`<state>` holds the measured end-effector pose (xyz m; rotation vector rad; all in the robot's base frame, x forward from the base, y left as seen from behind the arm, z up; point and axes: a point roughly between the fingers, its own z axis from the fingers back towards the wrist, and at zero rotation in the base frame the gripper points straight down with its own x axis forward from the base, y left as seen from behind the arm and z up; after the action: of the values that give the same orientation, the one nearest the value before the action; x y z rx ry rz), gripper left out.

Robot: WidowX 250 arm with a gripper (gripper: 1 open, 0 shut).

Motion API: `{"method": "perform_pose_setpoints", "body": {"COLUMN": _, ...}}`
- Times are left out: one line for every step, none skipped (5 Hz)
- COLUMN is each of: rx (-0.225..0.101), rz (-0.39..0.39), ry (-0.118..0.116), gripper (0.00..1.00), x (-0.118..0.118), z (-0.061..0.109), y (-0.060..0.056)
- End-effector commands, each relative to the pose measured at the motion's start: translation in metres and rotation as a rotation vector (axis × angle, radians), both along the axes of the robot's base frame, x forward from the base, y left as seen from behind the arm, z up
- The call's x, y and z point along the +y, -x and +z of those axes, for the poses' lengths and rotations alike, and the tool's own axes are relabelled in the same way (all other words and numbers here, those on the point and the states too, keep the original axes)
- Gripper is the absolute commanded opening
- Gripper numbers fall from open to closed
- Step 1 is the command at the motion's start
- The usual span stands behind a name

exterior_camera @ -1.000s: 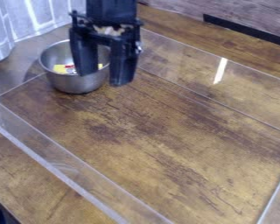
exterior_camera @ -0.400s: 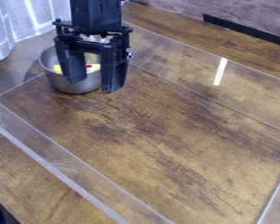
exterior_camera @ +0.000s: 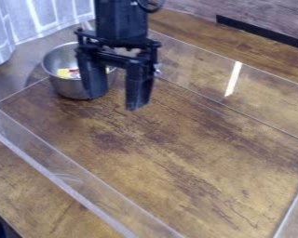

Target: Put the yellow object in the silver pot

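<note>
While the gripper [exterior_camera: 118, 85] hangs open and empty beside the silver pot [exterior_camera: 64, 72], the yellow object [exterior_camera: 70, 72] inside it looks light, flat, best pinched edgewise.

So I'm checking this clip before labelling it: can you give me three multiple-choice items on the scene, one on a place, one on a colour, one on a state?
1. Where is the small flat yellow object?
A. on the wooden table
B. inside the round shiny silver pot
C. between the jaws

2. What colour is the patch beside the yellow on that object?
A. red
B. blue
C. green

3. How does the black robot gripper stand?
A. shut on the object
B. shut and empty
C. open and empty

Answers: 1 B, the yellow shows within the pot's rim; 2 A, a red patch lies next to the yellow; 3 C, its two fingers stand apart with nothing between them.
</note>
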<state>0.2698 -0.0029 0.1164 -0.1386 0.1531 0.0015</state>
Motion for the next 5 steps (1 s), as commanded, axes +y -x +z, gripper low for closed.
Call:
{"method": "perform_pose_setpoints", "body": {"rx": -0.058, "rz": -0.036, "ry": -0.003, "gripper": 1.00, "x": 0.005, "z": 0.020, "y": -0.006}}
{"method": "perform_pose_setpoints", "body": {"rx": -0.069, "rz": -0.053, "ry": -0.006, "gripper": 1.00, "x": 0.018, "z": 0.024, "y": -0.006}}
{"method": "perform_pose_setpoints", "body": {"rx": -0.079, "rz": 0.007, "ry": 0.006, "gripper": 1.00, "x": 0.024, "z": 0.028, "y": -0.010}}
{"method": "perform_pose_setpoints", "body": {"rx": -0.052, "rz": 0.027, "ry": 0.021, "gripper": 1.00, "x": 0.023, "z": 0.025, "y": -0.010}}
{"method": "perform_pose_setpoints", "body": {"rx": -0.019, "rz": 0.023, "ry": 0.036, "gripper": 1.00, "x": 0.021, "z": 0.021, "y": -0.010}}
